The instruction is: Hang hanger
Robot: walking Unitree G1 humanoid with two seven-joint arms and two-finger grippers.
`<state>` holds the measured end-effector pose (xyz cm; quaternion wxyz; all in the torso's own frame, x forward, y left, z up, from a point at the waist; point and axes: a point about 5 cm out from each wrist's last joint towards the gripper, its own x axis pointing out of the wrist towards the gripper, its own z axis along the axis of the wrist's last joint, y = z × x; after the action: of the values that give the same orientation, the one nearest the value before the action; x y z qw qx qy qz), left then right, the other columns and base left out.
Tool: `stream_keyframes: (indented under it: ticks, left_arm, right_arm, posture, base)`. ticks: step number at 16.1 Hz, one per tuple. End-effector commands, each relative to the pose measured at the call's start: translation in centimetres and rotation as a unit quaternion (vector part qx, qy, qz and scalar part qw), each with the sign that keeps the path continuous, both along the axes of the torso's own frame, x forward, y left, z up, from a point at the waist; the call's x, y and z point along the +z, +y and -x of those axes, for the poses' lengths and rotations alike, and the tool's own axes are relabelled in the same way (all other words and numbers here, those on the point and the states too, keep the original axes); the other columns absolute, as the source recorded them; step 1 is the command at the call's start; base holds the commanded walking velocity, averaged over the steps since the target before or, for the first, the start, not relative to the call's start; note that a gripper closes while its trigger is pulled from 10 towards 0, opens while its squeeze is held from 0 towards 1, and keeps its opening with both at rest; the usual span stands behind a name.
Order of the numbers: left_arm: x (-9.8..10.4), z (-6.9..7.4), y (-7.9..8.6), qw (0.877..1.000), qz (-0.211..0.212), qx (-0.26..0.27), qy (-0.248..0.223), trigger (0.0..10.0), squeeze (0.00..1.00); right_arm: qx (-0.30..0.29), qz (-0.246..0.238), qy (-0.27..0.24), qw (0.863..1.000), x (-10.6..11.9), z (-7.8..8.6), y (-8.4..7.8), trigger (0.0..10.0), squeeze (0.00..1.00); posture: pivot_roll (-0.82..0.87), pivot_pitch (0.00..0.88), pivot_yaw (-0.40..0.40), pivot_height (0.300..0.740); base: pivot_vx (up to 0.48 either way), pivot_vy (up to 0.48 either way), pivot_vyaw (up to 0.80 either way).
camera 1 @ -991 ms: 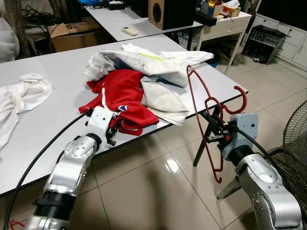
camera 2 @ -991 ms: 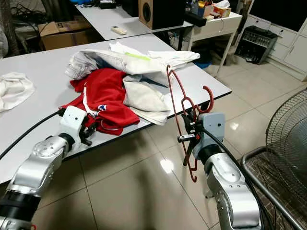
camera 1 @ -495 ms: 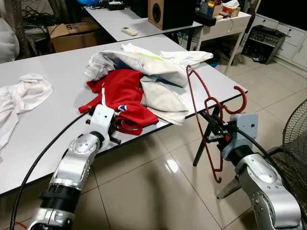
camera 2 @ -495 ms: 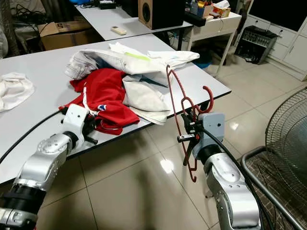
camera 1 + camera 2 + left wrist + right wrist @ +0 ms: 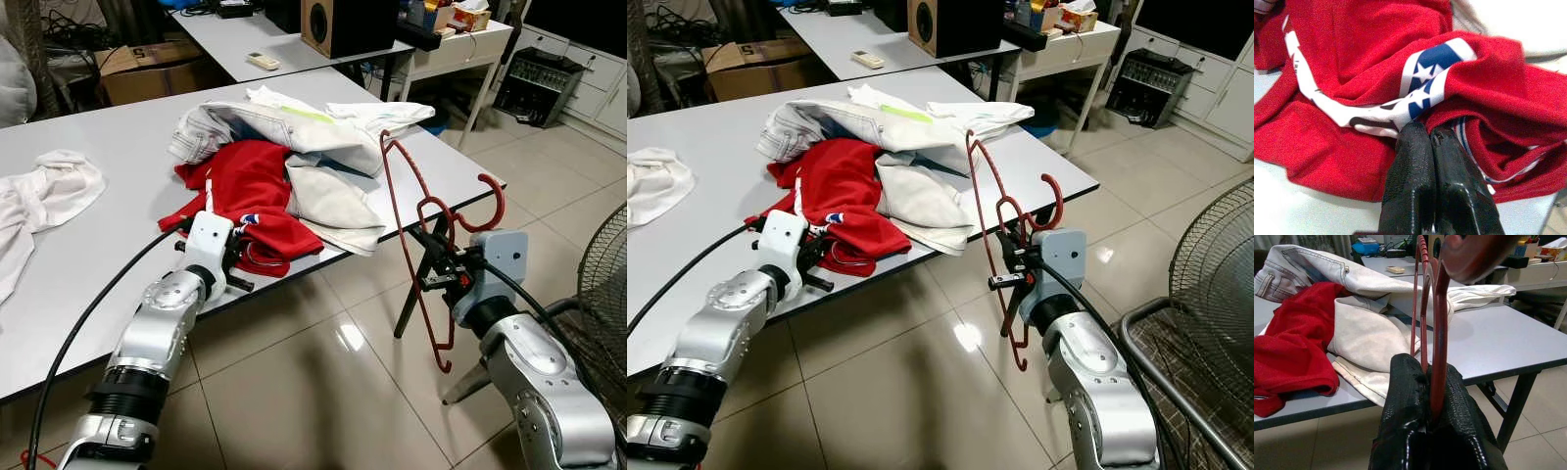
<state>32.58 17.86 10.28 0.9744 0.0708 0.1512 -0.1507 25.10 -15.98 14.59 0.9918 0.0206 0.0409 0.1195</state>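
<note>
The two black fingers (image 5: 1400, 431) of the right gripper (image 5: 1430, 377) are seen in the right wrist view pressed together on the dark red wire hanger (image 5: 1436, 333), whose bars rise between them. Beyond, a cream-white pair of trousers (image 5: 1366, 333) and a red jersey with white and blue trim (image 5: 1293, 342) are spread on the grey tabletop (image 5: 1498, 342).

In the left wrist view, the fingers of the left gripper (image 5: 1429, 134) are closed, their tips pinching a fold of the jersey at its blue, star-marked band.

In the left eye view, the hanger is held upright off the table's front right corner, above the tiled floor (image 5: 294, 392), its hook turned towards the robot's right. The left gripper is laid at the table's near edge against the jersey. A crumpled white cloth (image 5: 44, 196) is seen well apart on the left.

In the right eye view, a wooden speaker box (image 5: 955, 24) is seen on a farther table.
</note>
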Motion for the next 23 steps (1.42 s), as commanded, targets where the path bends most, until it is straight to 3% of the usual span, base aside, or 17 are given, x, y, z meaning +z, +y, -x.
stream_keyframes:
  ticks: [1,4,6,7,8,10,11,12,13,14,15,16,17,19,20,21,23]
  left_arm:
    - [1.2,-0.3,0.6,1.0,0.023,-0.002,-0.015,0.0,0.0]
    - [5.2,-1.0,3.0,0.996,0.061,-0.033,-0.046,0.0,0.0]
    - [8.5,-1.5,4.3,0.994,0.049,-0.066,-0.069,0.0,0.0]
    - [10.7,-1.8,5.2,0.992,0.035,-0.084,-0.085,0.0,0.0]
    - [14.9,-2.4,7.1,0.988,-0.025,-0.104,-0.112,0.0,0.0]
    - [19.2,-2.5,7.2,0.979,-0.062,-0.138,-0.136,0.0,0.0]
    - [18.5,-2.0,5.4,0.973,-0.07,-0.192,-0.103,0.0,0.0]
    - [16.0,-1.1,3.4,0.964,-0.07,-0.251,-0.045,0.0,0.0]
    - [14.6,-0.5,2.5,0.959,-0.068,-0.276,-0.015,0.0,0.0]
    - [9.8,1.1,0.6,0.936,-0.094,-0.331,0.071,0.0,0.0]
    - [7.1,2.2,-0.4,0.918,-0.108,-0.363,0.12,0.0,0.0]
    - [6.8,2.3,-0.6,0.914,-0.108,-0.369,0.129,0.0,0.0]
    - [6.8,2.2,-0.6,0.914,-0.115,-0.364,0.136,0.0,0.0]
    - [9.1,0.2,1.0,0.94,-0.122,-0.303,0.097,0.0,0.0]
    - [10.6,-1.7,1.8,0.966,-0.108,-0.232,0.042,0.0,0.0]
    - [11.1,-2.2,1.9,0.971,-0.103,-0.215,0.025,0.0,0.0]
    - [10.5,-1.7,0.7,0.964,-0.096,-0.246,0.036,0.0,0.0]
  right_arm:
    - [0.005,-0.011,-0.015,1.0,0.7,-0.1,0.0,10.0,0.0]
    - [0.033,-0.037,-0.016,0.999,0.9,-0.2,-0.1,10.0,0.0]
    - [0.059,-0.037,-0.016,0.997,1.1,-0.3,0.0,10.0,0.0]
    - [0.076,-0.036,-0.017,0.996,1.2,-0.4,0.0,10.0,0.0]
    - [0.12,-0.047,-0.019,0.991,1.8,-0.3,0.3,10.0,0.0]
    - [0.165,-0.072,-0.028,0.983,2.7,0.2,0.5,10.0,0.0]
    - [0.176,-0.073,-0.027,0.981,2.8,0.4,0.4,10.0,0.0]
    - [0.185,-0.069,-0.024,0.98,2.7,0.7,0.2,10.0,0.0]
    - [0.19,-0.066,-0.023,0.979,2.6,0.8,0.2,10.0,0.0]
    - [0.208,-0.05,-0.011,0.977,2.3,1.5,-0.2,10.0,0.0]
    - [0.222,-0.036,0.001,0.974,2.1,2.2,-0.7,10.0,0.0]
    - [0.226,-0.032,0.005,0.974,2.1,2.4,-0.8,10.0,0.0]
    - [0.234,-0.022,0.012,0.972,2.3,3.0,-1.5,10.0,0.0]
    - [0.257,-0.012,0.023,0.966,3.0,4.1,-2.5,10.0,0.0]
    - [0.278,-0.005,0.029,0.96,3.2,4.6,-2.6,10.0,0.0]
    - [0.291,0.001,0.037,0.956,3.2,4.9,-2.7,10.0,0.0]
    - [0.326,0.013,0.059,0.944,3.3,5.8,-2.7,10.0,0.0]
  posture:
    - [-0.17,0.0,0.01,0.74]
    - [-0.14,0.0,0.003,0.74]
    - [-0.13,0.0,0.002,0.74]
    - [-0.12,0.0,0.001,0.74]
    - [-0.12,0.0,0.005,0.74]
    - [-0.11,0.0,0.014,0.74]
    - [-0.11,0.0,0.023,0.74]
    - [-0.11,0.0,0.034,0.74]
    - [-0.11,0.0,0.034,0.74]
    - [-0.11,0.0,0.037,0.74]
    - [-0.12,0.0,0.043,0.74]
    - [-0.13,0.0,0.05,0.74]
    - [-0.13,0.0,0.057,0.74]
    - [-0.13,0.0,0.057,0.74]
    - [-0.13,0.0,0.064,0.74]
    - [-0.14,0.0,0.067,0.74]
    - [-0.14,0.0,0.074,0.74]
  base:
    - [0.0,0.0,0.0]
    - [0.0,0.0,0.0]
    - [0.0,0.0,0.0]
    - [0.0,0.0,0.0]
    - [0.0,0.0,0.0]
    - [0.0,0.0,0.0]
    - [0.0,0.0,0.0]
    - [0.0,0.0,0.0]
    - [0.0,0.0,0.0]
    - [0.0,0.0,0.0]
    - [0.0,0.0,0.0]
    - [0.0,0.0,0.0]
    - [0.0,0.0,0.0]
    - [0.0,0.0,0.0]
    - [0.0,0.0,0.0]
    - [0.0,0.0,0.0]
    - [0.0,0.0,0.0]
